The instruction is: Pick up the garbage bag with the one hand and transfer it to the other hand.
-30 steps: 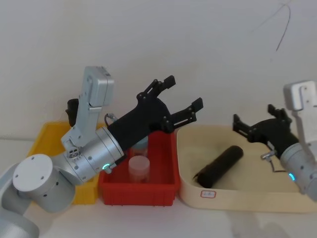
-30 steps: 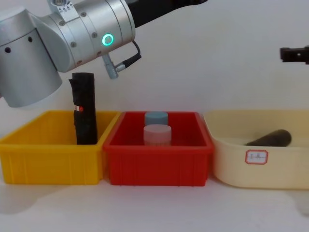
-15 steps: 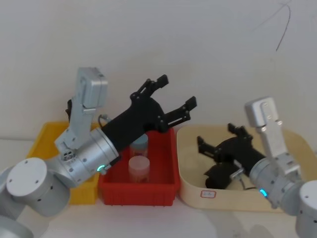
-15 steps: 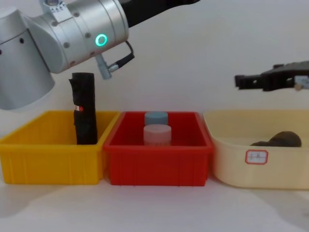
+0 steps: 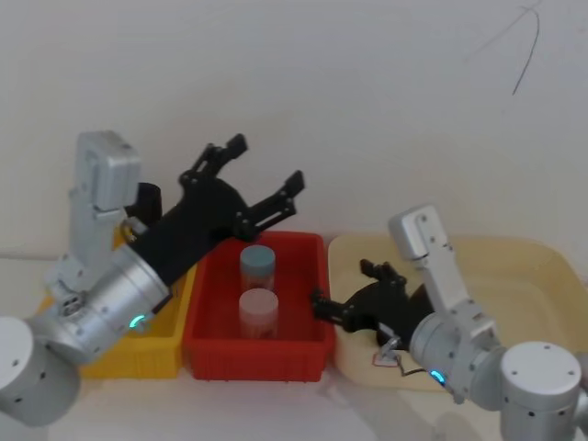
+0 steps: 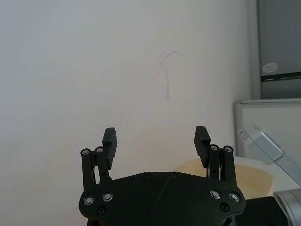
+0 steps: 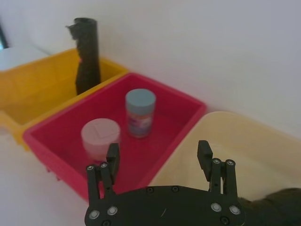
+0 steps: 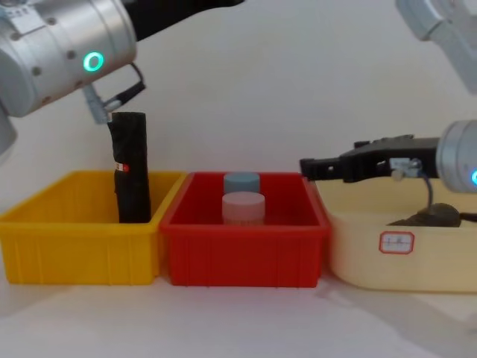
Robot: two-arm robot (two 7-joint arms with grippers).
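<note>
1. Right wrist view: the right gripper (image 7: 158, 150) has its fingers spread wide with nothing between them. They are aimed out over the red bin (image 7: 186, 120).
2. The bag (image 7: 278, 206) shows as a dark roll at the upper left, ahead of the fingertips. It is in the yellow bin, not between the fingers.
3. From the chest camera, the fingertips hang above the cream bin's rim next to the red bin. The bag is in the yellow bin, far to the left of the right wrist.
4. I cannot tell its long axis, as too much of it is hidden.
5. The left gripper (image 5: 264, 163) is also spread and empty. It is raised high above the yellow bin (image 5: 101, 363) and the red bin, clear of the bag.
6. My read is that the right arm is reaching for the bag, but its fingers are not there yet. They would need to go on leftward over the red bin to the yellow bin.
</note>
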